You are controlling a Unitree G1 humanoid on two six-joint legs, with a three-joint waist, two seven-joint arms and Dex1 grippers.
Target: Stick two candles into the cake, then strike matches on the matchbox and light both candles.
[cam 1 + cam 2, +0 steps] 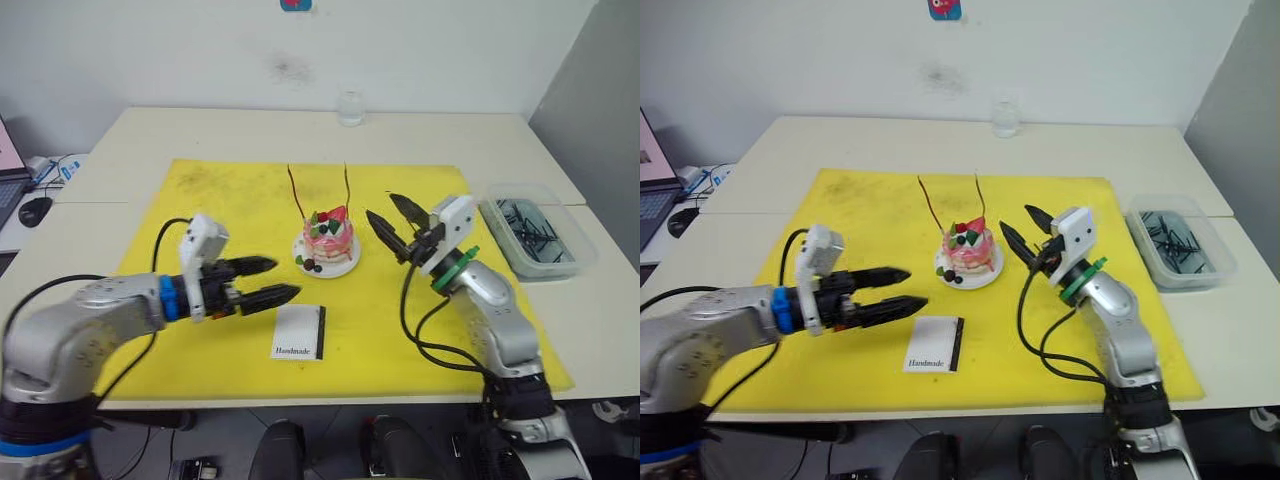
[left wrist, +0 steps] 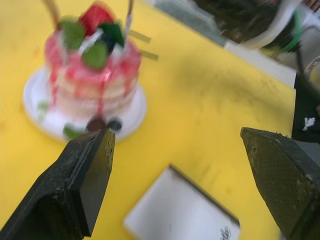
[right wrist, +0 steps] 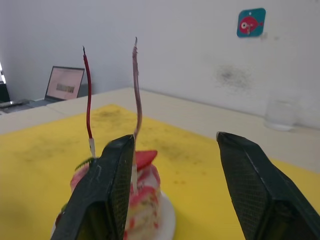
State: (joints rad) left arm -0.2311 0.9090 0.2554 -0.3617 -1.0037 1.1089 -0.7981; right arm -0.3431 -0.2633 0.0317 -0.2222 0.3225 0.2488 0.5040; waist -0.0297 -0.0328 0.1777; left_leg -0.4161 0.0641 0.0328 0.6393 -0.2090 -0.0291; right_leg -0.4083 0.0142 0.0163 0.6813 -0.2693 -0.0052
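Pale tabletops [image 1: 200, 130] carry a yellow mat [image 1: 220, 215], and at its middle stands the cake [image 1: 329, 236]: small, round, pink-frosted, topped with a red strawberry and dark berries, on a small white plate [image 1: 342, 266]. Both candles [image 1: 296, 192] stand upright in it, thin, reddish-brown and slightly wavy, taller than the cake. Nearer the robot lies the matchbox [image 1: 299, 332], flat and white, printed "Handmade", a dark strip along its right edge. The left gripper [image 1: 262, 280] hovers just left of the cake, above the mat, jaws apart and empty. The right gripper [image 1: 393, 222] hangs just right of the cake, fingers also spread with nothing between them. A clear tray [image 1: 538, 238] on the table's right holds the matches [image 1: 530, 228], a dark tangle too small to count. The right wrist view shows a laptop [image 3: 64, 84] and the candles' pale lower ends; its own finger hides part of the cake. The left wrist view cuts off the candle tops and blurs the cake.
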